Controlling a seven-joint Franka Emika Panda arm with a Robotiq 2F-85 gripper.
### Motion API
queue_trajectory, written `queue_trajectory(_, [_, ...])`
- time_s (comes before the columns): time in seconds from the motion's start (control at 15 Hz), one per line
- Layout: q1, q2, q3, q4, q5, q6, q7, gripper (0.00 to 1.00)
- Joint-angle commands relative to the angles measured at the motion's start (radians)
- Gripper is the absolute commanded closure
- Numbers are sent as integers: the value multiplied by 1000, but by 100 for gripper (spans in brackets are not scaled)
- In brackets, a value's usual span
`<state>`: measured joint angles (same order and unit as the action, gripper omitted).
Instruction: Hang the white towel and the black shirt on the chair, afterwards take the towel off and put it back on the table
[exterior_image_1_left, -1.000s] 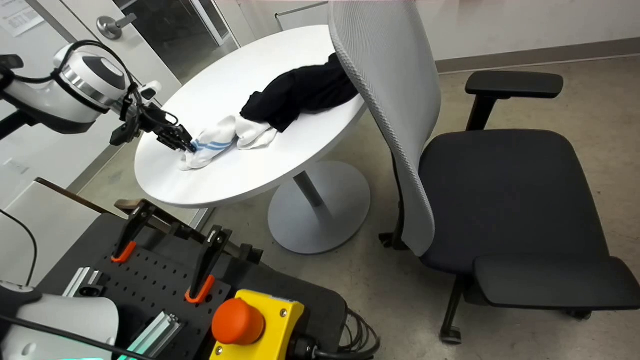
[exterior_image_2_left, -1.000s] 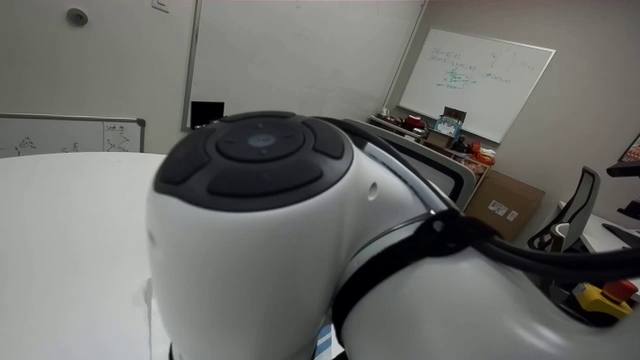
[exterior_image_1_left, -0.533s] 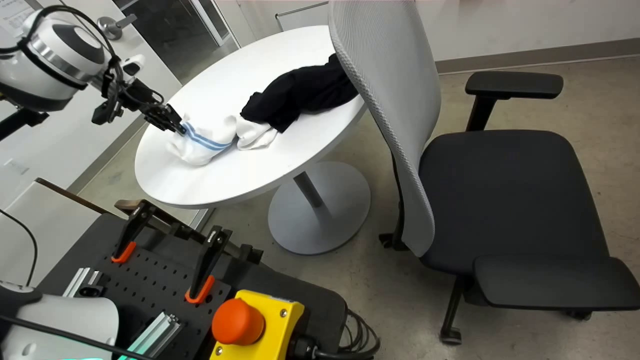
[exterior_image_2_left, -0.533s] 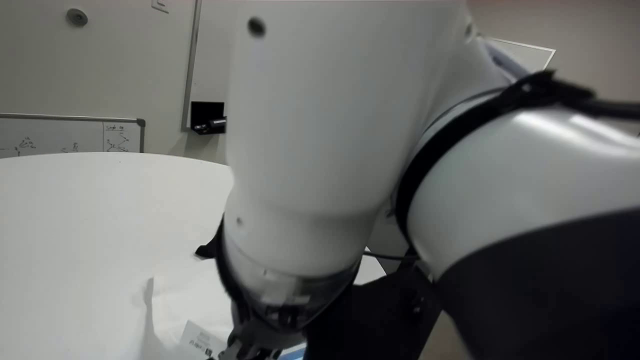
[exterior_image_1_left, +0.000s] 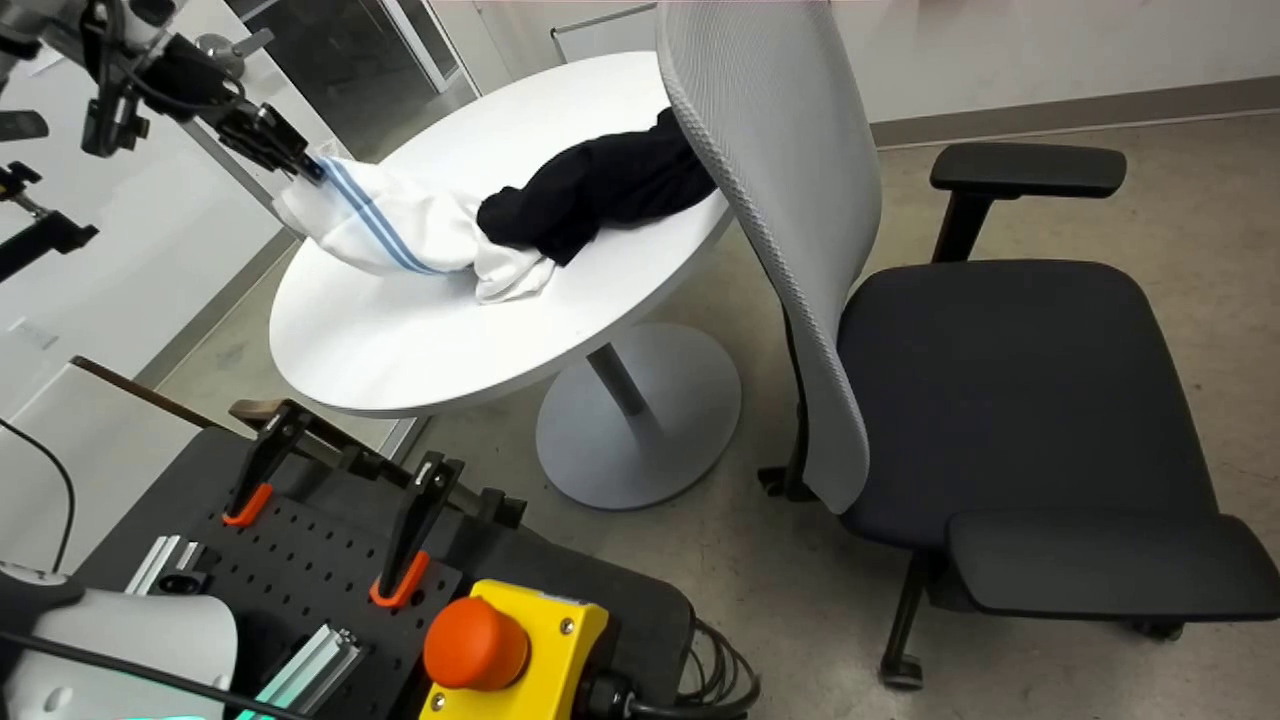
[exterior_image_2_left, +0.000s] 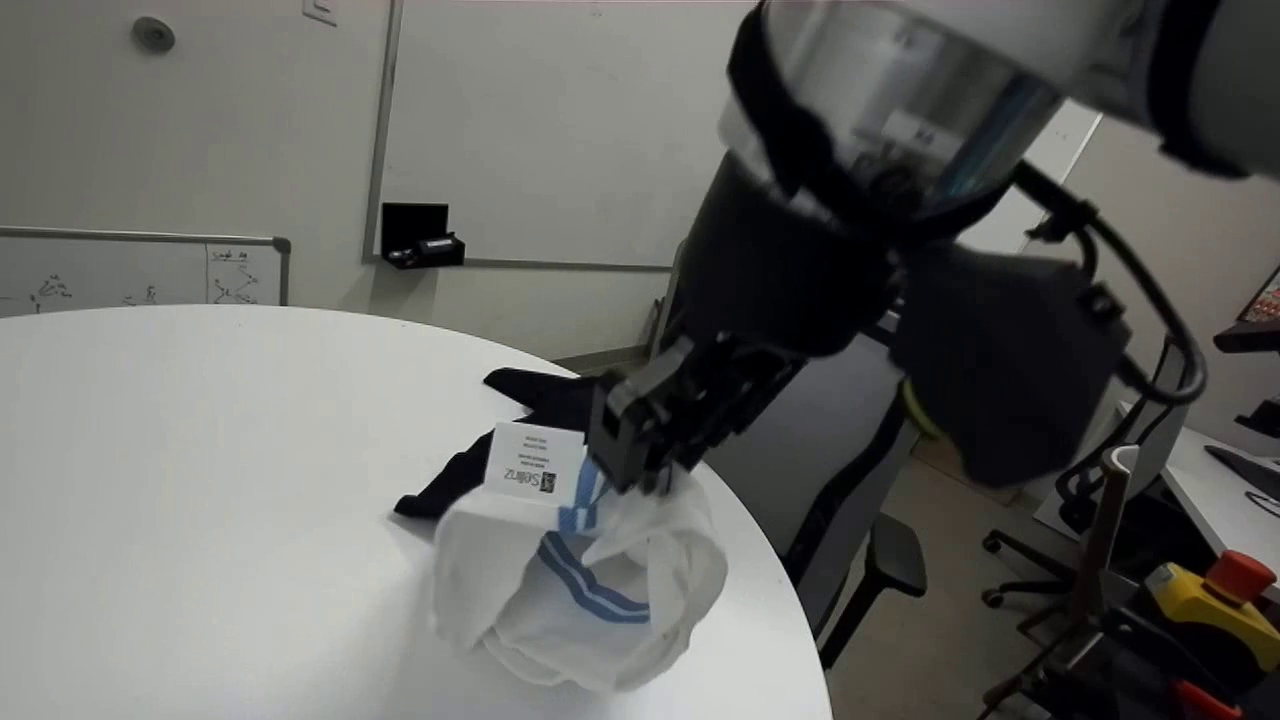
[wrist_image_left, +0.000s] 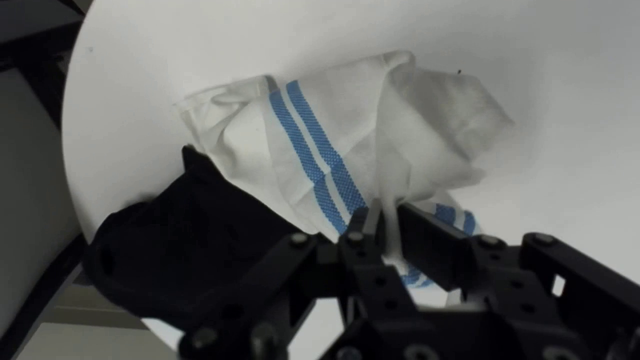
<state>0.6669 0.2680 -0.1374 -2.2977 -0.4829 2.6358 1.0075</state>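
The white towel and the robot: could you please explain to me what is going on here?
The robot's gripper is pinching the white towel, the one with blue stripes, and holds that part of it up above the table. The rest of the towel lies on the table, touching the black shirt, which lies there too. The chair stands beside the table, and the towel does not hang on it yet.
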Motion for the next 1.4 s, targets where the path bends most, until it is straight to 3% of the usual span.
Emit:
queue_trajectory(0.0, [-72, -218, 30, -98, -141, -40, 116, 97])
queue_trajectory(0.27, [-240, -408, 173, -120, -218, -107, 161, 97])
queue_trajectory(0.53, [-378, -583, 293, -130, -183, -146, 139, 97])
queue_trajectory(0.73, [-455, -693, 345, -131, -157, -172, 116, 97])
queue_trajectory(1.0, [-538, -796, 362, -119, -129, -205, 90, 97])
queue_trajectory(1.33, [-638, -886, 324, -121, -66, -236, 41, 97])
